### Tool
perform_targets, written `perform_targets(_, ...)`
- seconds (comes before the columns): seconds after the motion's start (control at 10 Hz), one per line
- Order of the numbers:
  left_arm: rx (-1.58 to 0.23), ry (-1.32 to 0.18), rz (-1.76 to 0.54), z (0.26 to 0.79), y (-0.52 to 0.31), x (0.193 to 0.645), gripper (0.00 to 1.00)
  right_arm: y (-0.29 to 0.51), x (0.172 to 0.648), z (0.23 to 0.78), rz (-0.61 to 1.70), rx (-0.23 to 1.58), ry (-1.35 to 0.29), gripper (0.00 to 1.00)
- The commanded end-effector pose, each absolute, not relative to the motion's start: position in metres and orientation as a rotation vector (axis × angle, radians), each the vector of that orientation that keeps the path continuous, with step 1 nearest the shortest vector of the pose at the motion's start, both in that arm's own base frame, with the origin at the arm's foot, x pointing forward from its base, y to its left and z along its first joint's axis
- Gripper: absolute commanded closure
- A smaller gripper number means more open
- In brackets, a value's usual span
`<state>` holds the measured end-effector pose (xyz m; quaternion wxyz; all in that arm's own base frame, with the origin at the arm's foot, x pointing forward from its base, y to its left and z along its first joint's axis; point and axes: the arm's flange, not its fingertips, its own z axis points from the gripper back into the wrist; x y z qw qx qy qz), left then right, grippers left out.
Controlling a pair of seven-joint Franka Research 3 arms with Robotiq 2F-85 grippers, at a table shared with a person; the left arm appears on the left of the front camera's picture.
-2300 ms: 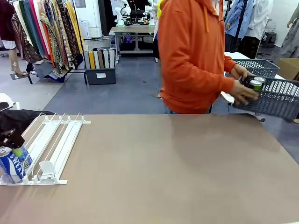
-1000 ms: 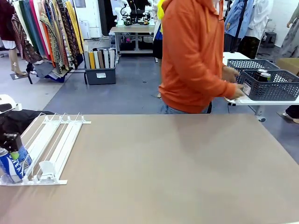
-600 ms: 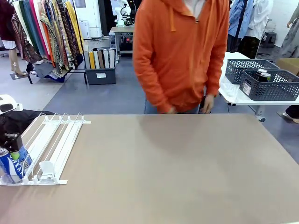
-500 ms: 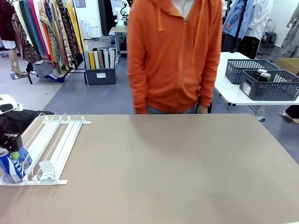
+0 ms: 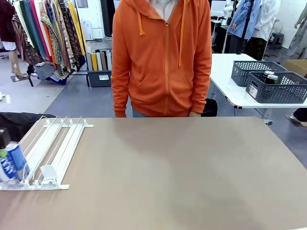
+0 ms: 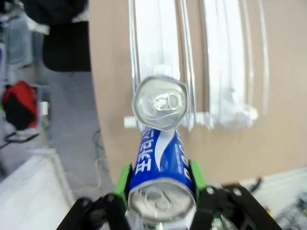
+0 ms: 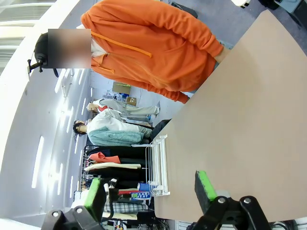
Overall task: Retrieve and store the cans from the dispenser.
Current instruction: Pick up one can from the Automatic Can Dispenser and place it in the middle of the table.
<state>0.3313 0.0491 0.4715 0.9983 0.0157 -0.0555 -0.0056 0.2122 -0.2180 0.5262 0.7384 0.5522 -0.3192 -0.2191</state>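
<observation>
The white-and-clear dispenser (image 5: 57, 148) lies at the table's left front. My left gripper (image 5: 5, 153) hangs over its near end at the picture's edge, shut on a blue can (image 5: 15, 158) that tilts above the rails. In the left wrist view the green pads (image 6: 125, 179) squeeze this blue can (image 6: 160, 158) just above another can (image 6: 159, 103), which stands with its silver top up at the end of a dispenser (image 6: 158, 43) lane. My right gripper (image 7: 149, 191) is open in the air above the table, holding nothing.
A person in an orange hoodie (image 5: 163, 57) stands at the far edge, facing the table. Two dark lattice baskets (image 5: 276, 88) sit on a white side table at the back right, one with cans (image 5: 268, 76) inside. The brown tabletop (image 5: 182, 172) is bare.
The left gripper has lifted and tilted the blue can off the dispenser's end. The person set the basket on the side table and turned to face the table.
</observation>
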Motion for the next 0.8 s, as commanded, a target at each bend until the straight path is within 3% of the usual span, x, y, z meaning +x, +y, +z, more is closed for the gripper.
perform_targets(0.0,0.04,-0.104,-0.087,0.529,0.053,0.291,1.0,-0.218,0.213,0.528,-0.461,1.234,-0.733,0.0)
perform_targets(0.4,0.173,-0.201,-0.264,0.645,0.038,0.258,1.0,-0.218,0.213,0.528,-0.461,1.234,-0.733,0.0)
perform_targets(0.6,0.119,-0.243,-0.284,0.661,0.031,0.268,1.0,-0.218,0.213,0.528,-0.461,1.234,-0.733,0.0)
perform_targets(0.7,0.069,-0.192,-0.291,0.657,0.033,0.277,1.0,-0.218,0.213,0.528,-0.461,1.234,-0.733,0.0)
